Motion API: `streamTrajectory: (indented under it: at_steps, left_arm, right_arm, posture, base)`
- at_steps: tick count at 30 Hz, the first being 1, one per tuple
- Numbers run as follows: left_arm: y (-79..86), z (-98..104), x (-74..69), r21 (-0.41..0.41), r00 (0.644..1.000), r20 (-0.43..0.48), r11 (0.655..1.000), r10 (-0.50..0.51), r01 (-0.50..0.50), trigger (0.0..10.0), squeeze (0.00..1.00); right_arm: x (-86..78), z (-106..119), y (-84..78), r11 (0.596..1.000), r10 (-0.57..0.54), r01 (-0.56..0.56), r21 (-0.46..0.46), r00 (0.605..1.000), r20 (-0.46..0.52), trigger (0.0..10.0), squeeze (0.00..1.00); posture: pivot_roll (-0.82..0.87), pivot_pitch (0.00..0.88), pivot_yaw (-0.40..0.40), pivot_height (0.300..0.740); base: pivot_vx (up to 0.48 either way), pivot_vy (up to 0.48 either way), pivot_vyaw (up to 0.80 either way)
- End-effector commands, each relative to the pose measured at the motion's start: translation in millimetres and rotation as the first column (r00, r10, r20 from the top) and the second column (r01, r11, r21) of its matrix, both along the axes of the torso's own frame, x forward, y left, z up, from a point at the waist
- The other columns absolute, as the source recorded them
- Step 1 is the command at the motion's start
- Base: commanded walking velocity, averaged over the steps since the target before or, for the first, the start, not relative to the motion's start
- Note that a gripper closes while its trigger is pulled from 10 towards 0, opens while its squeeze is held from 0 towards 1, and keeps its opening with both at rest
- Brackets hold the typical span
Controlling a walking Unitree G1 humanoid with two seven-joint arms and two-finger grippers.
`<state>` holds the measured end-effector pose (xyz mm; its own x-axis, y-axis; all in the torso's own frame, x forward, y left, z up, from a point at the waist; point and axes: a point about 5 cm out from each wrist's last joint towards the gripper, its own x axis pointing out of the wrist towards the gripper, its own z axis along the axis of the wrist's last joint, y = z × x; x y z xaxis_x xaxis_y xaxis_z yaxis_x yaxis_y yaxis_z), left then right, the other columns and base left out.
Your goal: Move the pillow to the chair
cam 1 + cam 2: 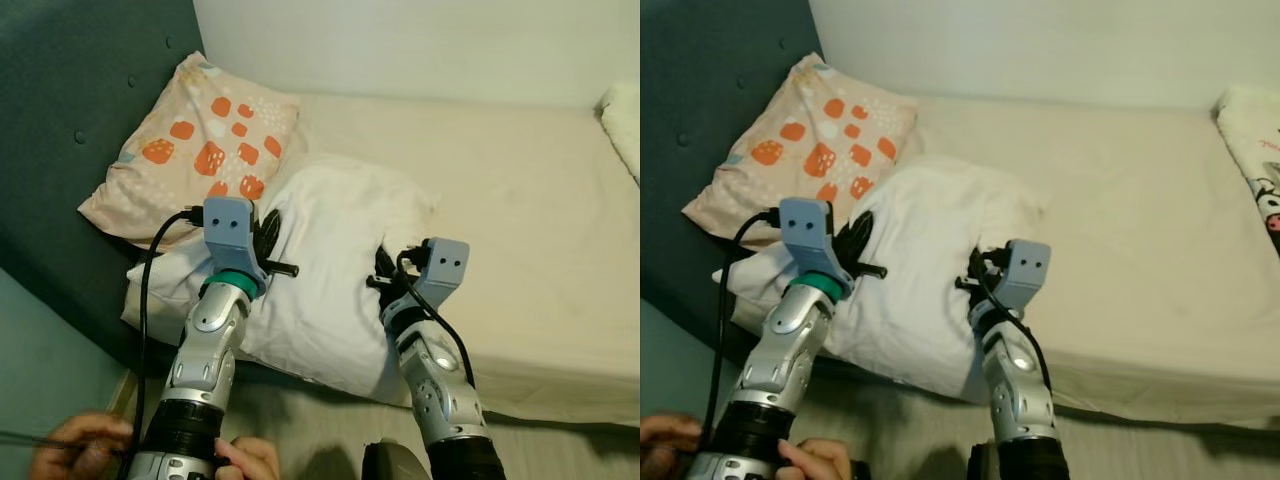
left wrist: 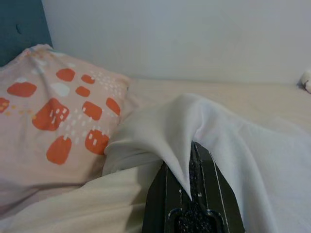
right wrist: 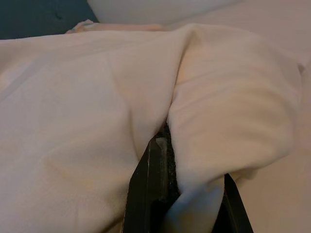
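Observation:
A large white pillow (image 1: 330, 270) lies on the bed near the headboard, partly over the bed's front edge. My left gripper (image 1: 270, 236) is at the pillow's left side, shut on a pinched fold of its cover; the left wrist view shows the white cloth caught between the black fingers (image 2: 204, 194). My right gripper (image 1: 384, 266) presses into the pillow's right side, and the right wrist view shows cloth bulging between its fingers (image 3: 146, 184), shut on it.
An orange-spotted pillow (image 1: 200, 140) leans against the dark teal headboard (image 1: 70, 80) behind the white one. The beige mattress (image 1: 520, 200) stretches right to a patterned blanket (image 1: 1250, 130). A person's hands (image 1: 80, 445) hold my left arm's cable at the lower left.

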<state>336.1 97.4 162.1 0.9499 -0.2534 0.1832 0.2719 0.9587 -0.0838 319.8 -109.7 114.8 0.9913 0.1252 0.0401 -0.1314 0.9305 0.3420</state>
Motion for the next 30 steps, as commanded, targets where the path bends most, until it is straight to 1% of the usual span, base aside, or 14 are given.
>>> streamTrajectory:
  at_steps: [1,18,20,21,30]
  left_arm:
    - [-14.6,4.3,-1.2,0.026,0.998,0.024,0.998,-0.063,0.062,10.0,0.00]
    - [-14.5,-0.2,-2.3,0.032,0.998,0.006,0.998,-0.061,0.060,10.0,0.00]
    - [-14.4,-0.5,-2.5,0.032,0.998,0.005,0.998,-0.060,0.059,10.0,0.00]
    - [-14.1,-0.9,-2.8,0.033,0.998,0.003,0.998,-0.058,0.058,10.0,0.00]
    - [-15.6,-2.6,-3.3,0.033,0.998,-0.003,0.997,-0.063,0.063,10.0,0.00]
  right_arm:
    - [1.6,10.2,11.3,0.999,0.036,-0.036,-0.002,0.998,0.056,10.0,0.00]
    - [0.9,8.9,10.1,0.999,0.042,-0.042,0.004,0.998,0.055,10.0,0.00]
    - [0.7,9.1,9.9,0.999,0.043,-0.043,0.010,0.997,0.058,10.0,0.00]
    - [0.9,9.4,9.0,0.999,0.041,-0.043,0.018,0.997,0.061,10.0,0.00]
    - [-0.1,7.7,5.7,0.999,0.034,-0.035,0.019,0.998,0.057,10.0,0.00]
  posture:
    - [0.02,0.000,0.082,0.666]
    - [0.02,0.000,0.080,0.666]
    - [0.02,0.000,0.077,0.671]
    - [0.02,0.000,0.077,0.681]
    - [0.01,0.000,0.085,0.715]
  base:
    - [0.000,0.000,0.00]
    - [0.000,0.000,0.00]
    - [0.000,0.000,0.00]
    - [0.000,0.000,0.00]
    - [0.000,0.000,0.00]
